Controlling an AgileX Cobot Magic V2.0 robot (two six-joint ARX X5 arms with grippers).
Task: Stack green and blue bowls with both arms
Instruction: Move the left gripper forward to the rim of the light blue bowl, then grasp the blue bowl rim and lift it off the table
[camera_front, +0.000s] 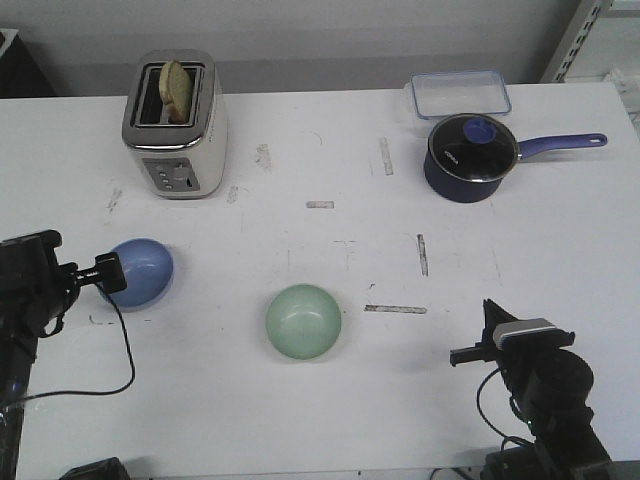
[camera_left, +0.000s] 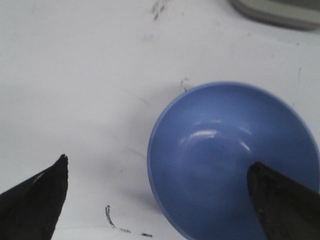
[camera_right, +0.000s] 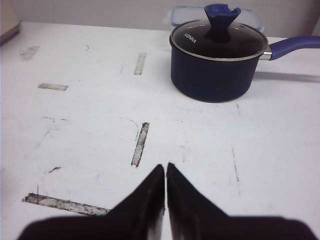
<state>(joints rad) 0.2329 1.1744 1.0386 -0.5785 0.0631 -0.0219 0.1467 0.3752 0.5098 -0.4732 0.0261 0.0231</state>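
The blue bowl (camera_front: 142, 270) sits at the left of the table and stands upright. In the left wrist view the blue bowl (camera_left: 225, 150) is close up. My left gripper (camera_left: 159, 165) is open wide, with both fingertips still well above the bowl. The green bowl (camera_front: 303, 320) stands upright and alone in the middle front. My right gripper (camera_front: 489, 318) is shut and empty at the front right, far from both bowls; its tips (camera_right: 165, 167) show closed in the right wrist view.
A toaster (camera_front: 176, 125) with bread stands at the back left. A dark navy saucepan (camera_front: 470, 155) with lid and long handle, also in the right wrist view (camera_right: 217, 62), stands at the back right before a clear plastic box (camera_front: 460, 93). Tape marks (camera_front: 395, 309) dot the table.
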